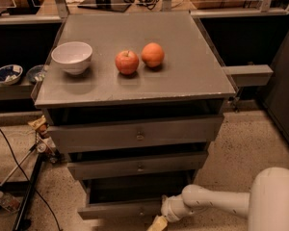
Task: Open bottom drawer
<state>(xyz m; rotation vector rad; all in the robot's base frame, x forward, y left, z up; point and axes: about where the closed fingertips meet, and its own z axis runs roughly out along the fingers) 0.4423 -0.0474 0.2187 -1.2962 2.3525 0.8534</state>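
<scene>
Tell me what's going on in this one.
The robot's arm reaches in low from the right, with the gripper at the front of the bottom drawer, toward its right side. That drawer looks partly pulled out, with dark space showing behind its front. A bowl, an apple and an orange sit on the cabinet top.

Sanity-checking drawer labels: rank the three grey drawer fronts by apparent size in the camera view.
1. top drawer front: tallest and widest.
2. middle drawer front.
3. bottom drawer: looks smallest, though its right end is hidden behind the gripper, which sits low at the frame's bottom edge.
</scene>
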